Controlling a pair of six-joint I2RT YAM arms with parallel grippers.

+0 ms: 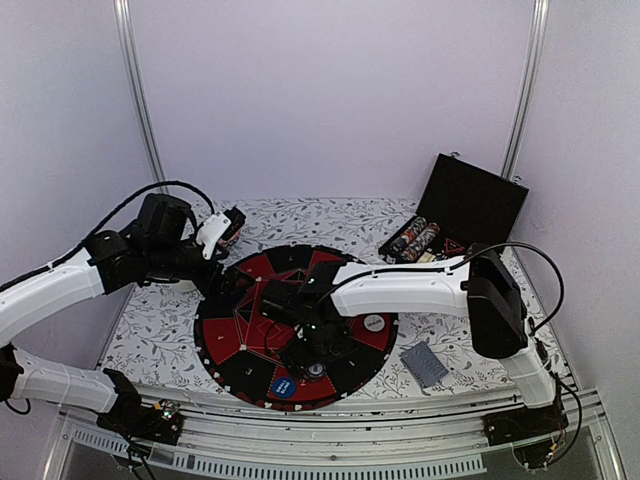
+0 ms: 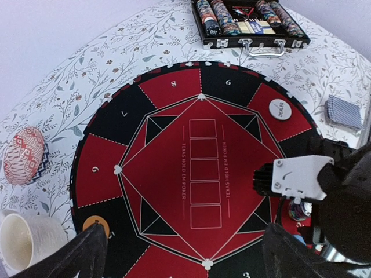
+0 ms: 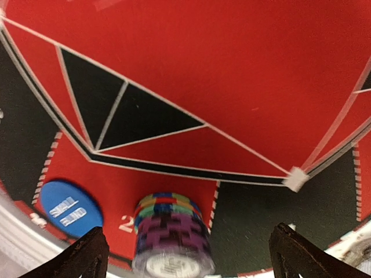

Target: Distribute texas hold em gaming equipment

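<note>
Black case, upper right
I log striped chips racked inside; left hand, right hand both spread wide, empty.

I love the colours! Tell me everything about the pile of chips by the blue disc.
The pile of chips is an upright stack of striped discs, plastic by the look: purple-and-black ones on top, green, blue and red edges lower down. Its top face is pale and blurred. It stands on the mat's red wedge marked 2, beside the blue disc, apart from it. The right gripper hangs open around it, neither finger touching.
</note>
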